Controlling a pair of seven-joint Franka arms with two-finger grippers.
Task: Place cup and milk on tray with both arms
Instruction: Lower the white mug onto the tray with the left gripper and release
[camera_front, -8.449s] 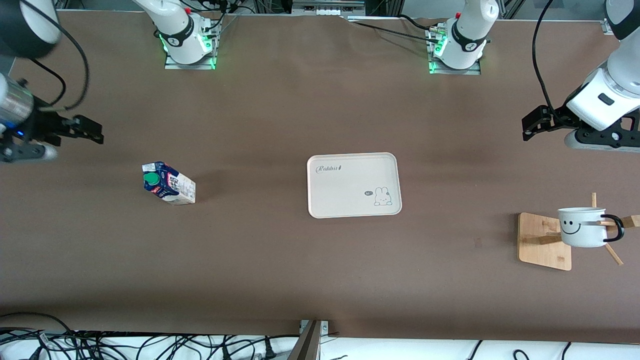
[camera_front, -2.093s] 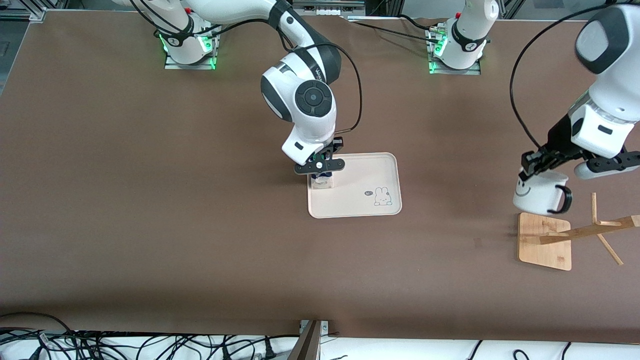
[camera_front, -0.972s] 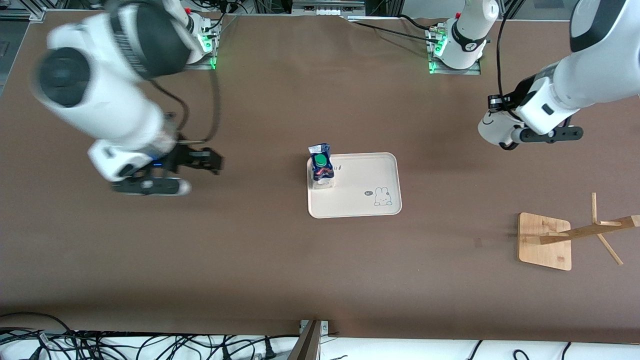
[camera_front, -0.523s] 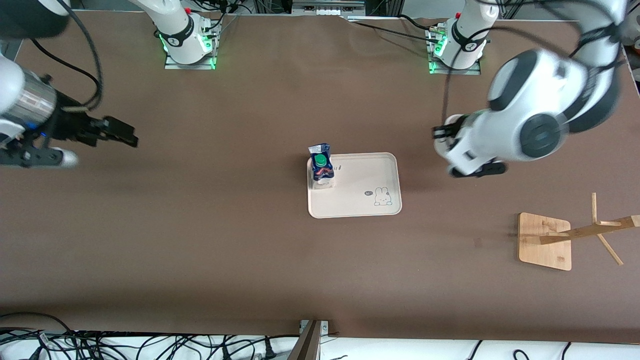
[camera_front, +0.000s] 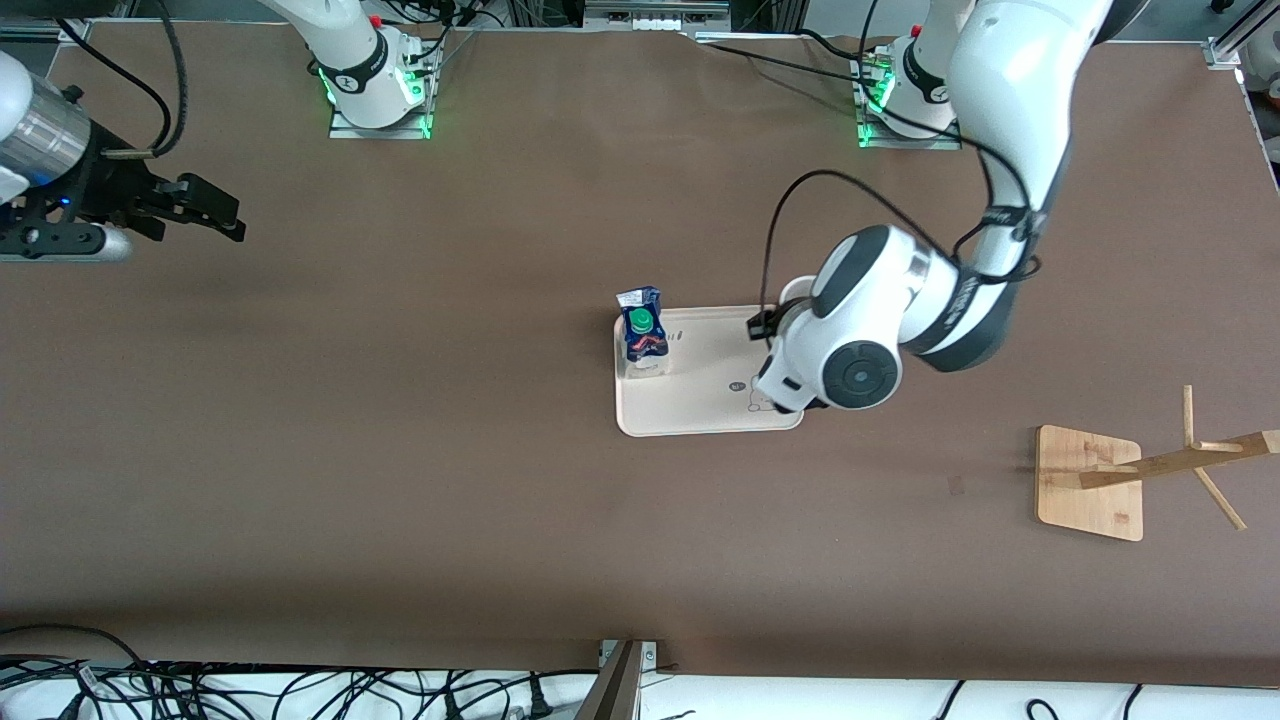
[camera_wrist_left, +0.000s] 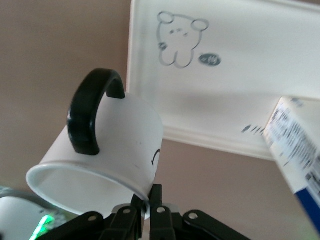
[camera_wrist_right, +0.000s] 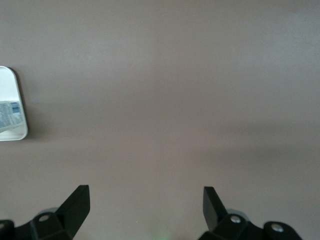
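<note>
Milk stands on tray; your left pincer, pinching the cup rim, hangs over the tray's edge. Next: level the cup and set it down clear of the carton; right pincer waits wide, empty

Counted on the brown table

One tray, one milk, one cup, one wooden rack, two arms.

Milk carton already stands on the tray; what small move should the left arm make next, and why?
Probably ease the white smiley mug down onto the bare part of the cream tray beside the bunny drawing. The left gripper is shut on the mug's rim over the tray's edge, and the dark-blue milk carton stands clear at the tray's other end.
</note>
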